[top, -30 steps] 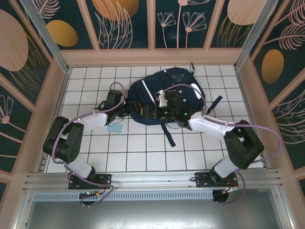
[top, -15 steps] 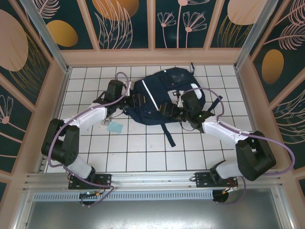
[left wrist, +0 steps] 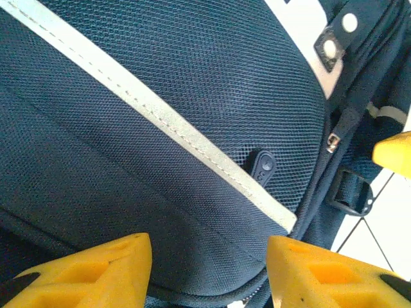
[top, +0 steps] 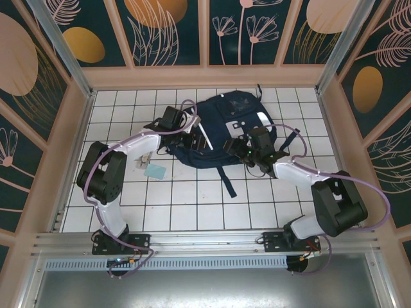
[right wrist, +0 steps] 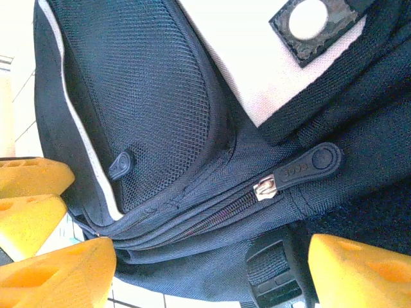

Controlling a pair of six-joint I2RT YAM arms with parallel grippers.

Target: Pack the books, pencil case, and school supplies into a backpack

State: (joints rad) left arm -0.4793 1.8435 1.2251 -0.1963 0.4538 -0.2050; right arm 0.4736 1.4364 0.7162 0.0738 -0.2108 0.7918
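— What worries you most right now?

— Crowding. My left hand (left wrist: 205, 250) and my right hand (right wrist: 212, 250) both hover over the backpack (top: 225, 112). Each has its fingers apart with nothing gripped between them. In my left wrist view, a yellow finger (left wrist: 393, 154) of the other hand pokes in at the edge. If both close in together, they could knock each other.

— And the bag itself?

— The zipper (right wrist: 221, 212) in front of my right hand looks shut, and its black pull tab (right wrist: 308, 163) lies flat on the fabric. If I pinch loose cloth instead of the tab, I judge the whole soft bag would drag across the tabletop (top: 192, 205) rather than open. The loose strap (top: 226, 179) trailing toward me could also snag.

— Anything left outside?

— A small blue-green square (top: 155, 171) lies on the tiles just beside the bag's left side, and what looks like a whitish strip (top: 142, 160) lies next to it. A sliding bag could push them away.

— How does the backpack look?

— It is navy woven fabric, slack, lying front-up toward the far middle of the tabletop. A white reflective stripe (left wrist: 160, 115) runs diagonally across it, and a grey-white patch (right wrist: 257, 70) sits beside the mesh pocket (right wrist: 141, 96). I cannot tell what is inside it.
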